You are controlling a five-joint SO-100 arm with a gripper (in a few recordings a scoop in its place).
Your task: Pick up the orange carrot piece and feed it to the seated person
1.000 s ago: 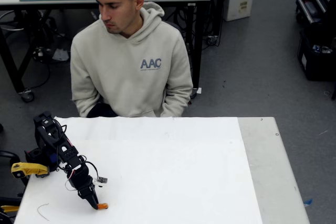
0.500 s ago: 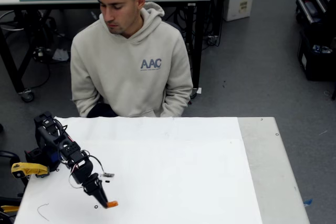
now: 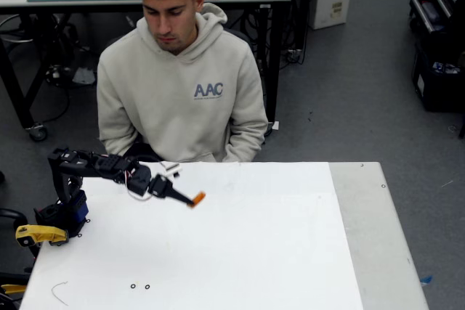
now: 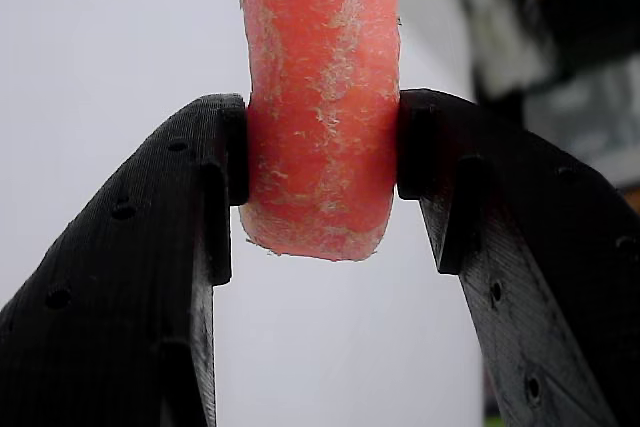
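The orange carrot piece (image 4: pixel 320 97) is sitting pinched between the 2 black fingers (image 4: pixel 150 247) of the tool (image 3: pixel 190 199), which is clamping it from both sides in the wrist view. In the fixed view the carrot is hanging left of frame centre, raised above the white counter (image 3: pixel 276 252), at the end of the outstretched arm (image 3: pixel 94 165). The seated person (image 3: pixel 182 85) is sitting behind the counter's far edge, head tilted down.
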